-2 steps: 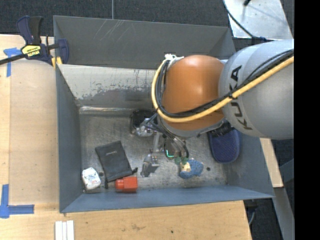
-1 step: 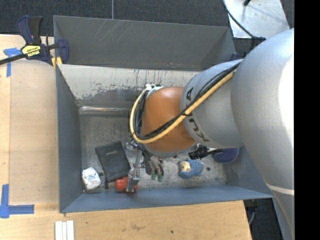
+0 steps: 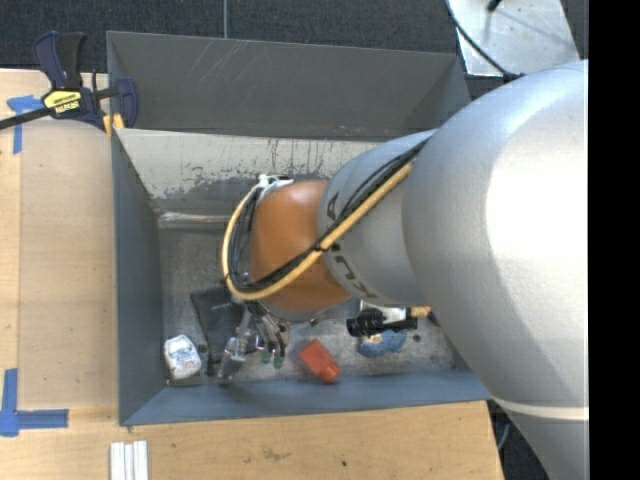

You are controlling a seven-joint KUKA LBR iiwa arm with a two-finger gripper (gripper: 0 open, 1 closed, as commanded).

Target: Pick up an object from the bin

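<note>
**GRIPPER LOW AT THE NEAR WALL OF THE BIN, NOTHING SEEN IN ITS GRASP**

1. Nearest, along the near wall: a small white crumpled packet (image 3: 182, 356) lies to the view's left of the gripper (image 3: 247, 346), apart from it. A red block (image 3: 320, 362), matt and blunt-cornered, lies to the gripper's right. Its long axis runs aslant, from the gripper's side down toward the near wall.
2. The gripper hangs low over the scuffed floor. Whether it is released or clenched cannot be told, and no thing shows in its grasp.
3. Just beside it, on its left and farther side, lies a black flat piece (image 3: 215, 310), angular in outline. Whether the two touch cannot be told.
4. Farther right, a black-and-white cylinder (image 3: 380, 322) lies with its long axis across the view, above a rounded blue thing (image 3: 382, 344).
5. Above the gripper, the glossy orange cover (image 3: 285, 243) is looped by a yellow-and-black cable (image 3: 345, 218).
6. Farthest: the bin (image 3: 280, 88), of smooth grey metal, with a scratched far wall.
</note>
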